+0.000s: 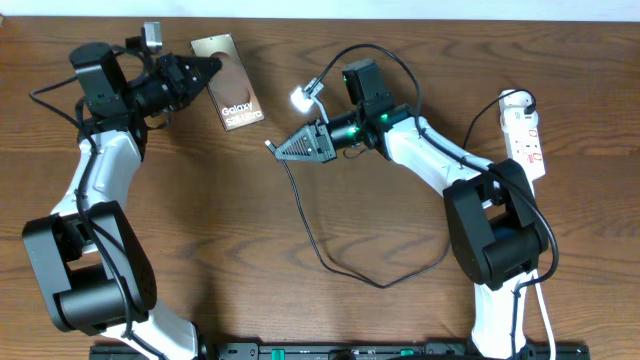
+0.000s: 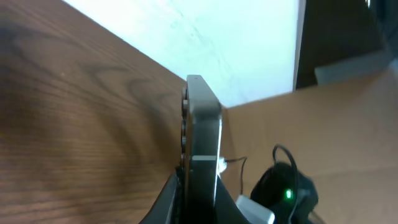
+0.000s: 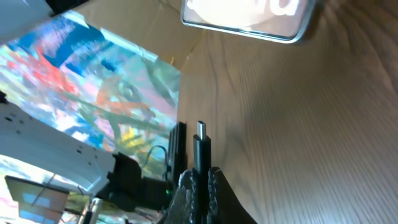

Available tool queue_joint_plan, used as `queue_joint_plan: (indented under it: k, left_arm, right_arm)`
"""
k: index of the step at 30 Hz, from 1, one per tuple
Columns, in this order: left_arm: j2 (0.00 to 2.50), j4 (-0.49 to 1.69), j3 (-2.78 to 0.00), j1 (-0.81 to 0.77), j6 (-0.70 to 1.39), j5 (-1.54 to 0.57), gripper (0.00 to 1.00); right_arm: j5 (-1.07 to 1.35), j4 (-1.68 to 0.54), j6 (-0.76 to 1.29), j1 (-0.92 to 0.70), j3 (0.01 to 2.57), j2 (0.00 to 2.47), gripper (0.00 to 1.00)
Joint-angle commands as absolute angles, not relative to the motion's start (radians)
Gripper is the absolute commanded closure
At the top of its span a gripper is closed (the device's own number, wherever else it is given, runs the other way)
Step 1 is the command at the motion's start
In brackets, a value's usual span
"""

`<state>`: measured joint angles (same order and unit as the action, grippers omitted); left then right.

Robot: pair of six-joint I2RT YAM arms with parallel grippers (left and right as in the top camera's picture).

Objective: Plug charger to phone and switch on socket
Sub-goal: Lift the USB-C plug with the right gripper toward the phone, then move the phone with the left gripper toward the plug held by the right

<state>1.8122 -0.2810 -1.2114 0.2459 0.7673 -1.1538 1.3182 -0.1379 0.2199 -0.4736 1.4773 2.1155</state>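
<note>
The phone (image 1: 229, 94), glossy brown with a white Galaxy label, is held up over the table's back left, face up. My left gripper (image 1: 211, 69) is shut on its far end. In the left wrist view the phone (image 2: 202, 134) shows edge-on between the jaws of the left gripper (image 2: 198, 190). My right gripper (image 1: 283, 148) is shut on the charger's plug (image 3: 200, 142), its metal tip pointing towards the phone (image 3: 249, 17), a gap still between them. The black charger cable (image 1: 318, 255) loops across the table's middle. The white socket (image 1: 526, 135) lies at the far right.
The right arm's base (image 1: 435, 351) stands at the front right. The left arm's base (image 1: 234, 353) is at the front left. A white cord (image 1: 545, 310) runs from the socket side towards the front edge.
</note>
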Motion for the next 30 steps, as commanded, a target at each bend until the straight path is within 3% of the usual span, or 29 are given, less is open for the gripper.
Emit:
queue_joint_plan:
  k: [1, 8, 13, 24, 30]
  left_arm:
    - [1.817, -0.36, -1.182, 0.242, 0.988, -1.113, 0.93]
    - [1.842, -0.55, -1.161, 0.214, 1.279, -1.083, 0.93]
    - [1.855, -0.578, -1.129, 0.194, 1.356, -1.074, 0.93]
    - [1.856, -0.884, -0.95, 0.176, 1.561, -1.016, 0.93]
    - [1.865, -0.885, -0.894, 0.166, 1.652, -0.979, 0.93]
  right_arm:
    - [1.36, -0.082, 0.346, -0.48, 1.468, 2.099, 0.99]
    - [1.353, -0.064, 0.394, -0.465, 1.467, 2.099, 0.99]
    - [1.371, -0.08, 0.415, -0.419, 1.467, 2.099, 0.99]
    - [1.425, -0.334, 0.292, -0.333, 1.464, 2.099, 0.99]
    - [1.424, -0.287, 0.449, -0.369, 1.464, 2.099, 0.99]
